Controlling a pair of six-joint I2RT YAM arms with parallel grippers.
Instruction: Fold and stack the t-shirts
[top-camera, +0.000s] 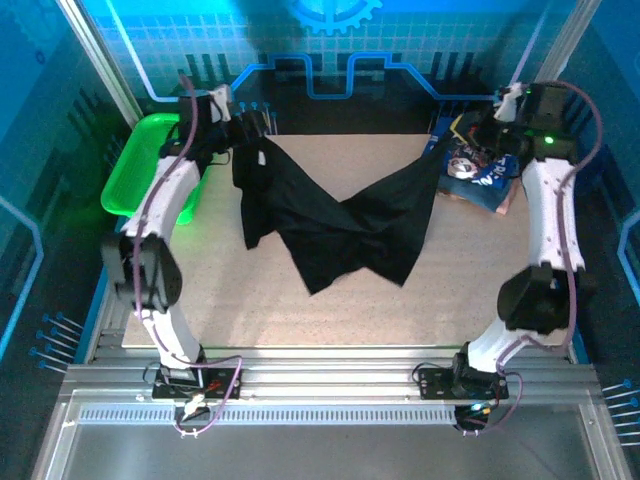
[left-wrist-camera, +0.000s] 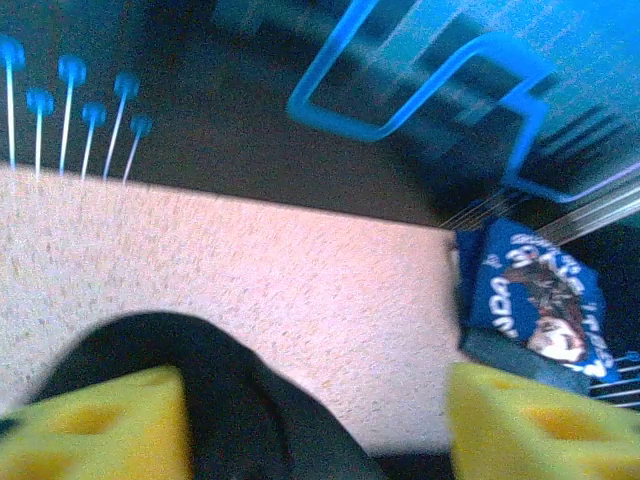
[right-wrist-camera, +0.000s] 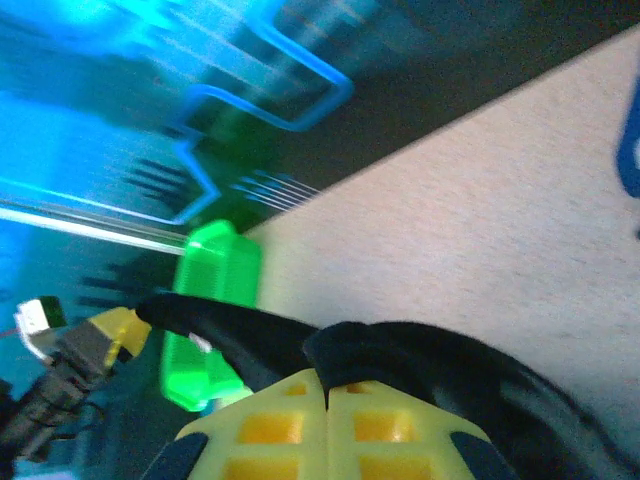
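Right end effector (right-wrist-camera: 327, 405) tight on black t-shirt (top-camera: 350, 230) edge — left end effector (left-wrist-camera: 318, 425) spread — open tabletop (top-camera: 250, 305) beneath

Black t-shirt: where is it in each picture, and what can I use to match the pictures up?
Top external: the black t-shirt is spread across the middle, above the tan table.
Left wrist: a dark bunch at the bottom left.
Right wrist: a dark bunch along the bottom, right of middle.
Shared landmark: the tan table behind it.

Basket (top-camera: 135, 165) left, loose t-shirt (top-camera: 340, 225) over table (top-camera: 250, 310) middle, folded t-shirts (top-camera: 480, 175) right
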